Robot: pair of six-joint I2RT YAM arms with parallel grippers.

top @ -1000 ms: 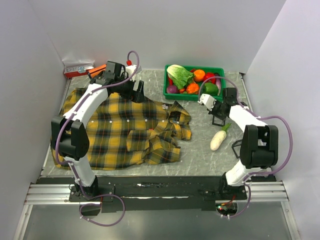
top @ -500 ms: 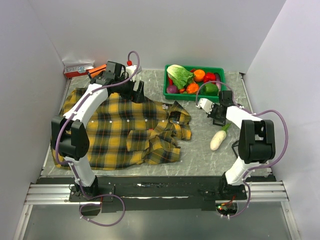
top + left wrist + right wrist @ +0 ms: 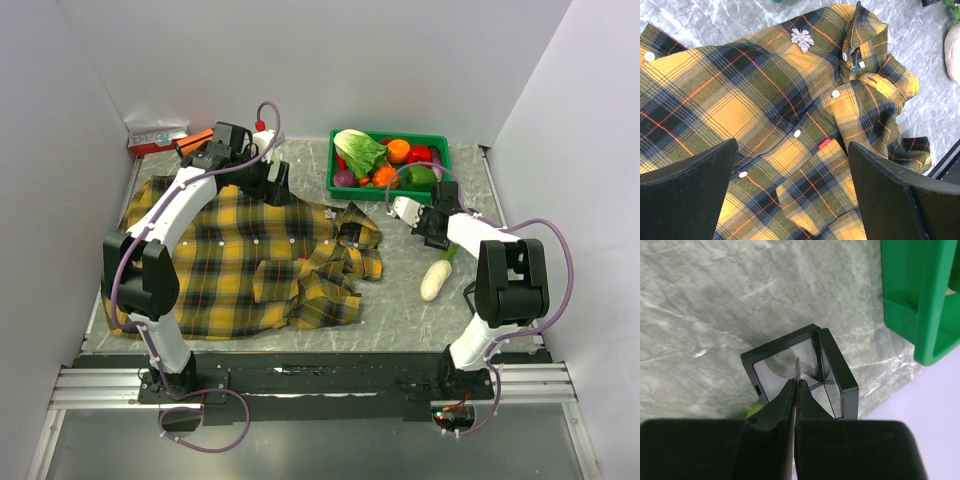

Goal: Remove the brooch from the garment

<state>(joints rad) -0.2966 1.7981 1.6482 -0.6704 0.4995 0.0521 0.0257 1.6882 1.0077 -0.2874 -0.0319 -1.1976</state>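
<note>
The garment (image 3: 240,260), a yellow-and-black plaid shirt, lies spread on the left of the table and fills the left wrist view (image 3: 765,115). The brooch (image 3: 802,38), a pale silvery flower, sits on the shirt near its collar. My left gripper (image 3: 272,183) hovers over the shirt's far edge, open and empty (image 3: 792,200), well short of the brooch. My right gripper (image 3: 430,222) is right of the shirt, shut (image 3: 796,382) on a thin pale sliver seen edge-on, just above an open black box with clear panels (image 3: 805,367).
A green basket (image 3: 390,194) of vegetables stands at the back, close to my right gripper, and its corner shows in the right wrist view (image 3: 920,300). A white radish (image 3: 436,280) lies by the right arm. A red-and-white pack (image 3: 157,137) sits at the back left.
My right gripper has moved down a little, staying shut. The left arm and the shirt have not moved.
</note>
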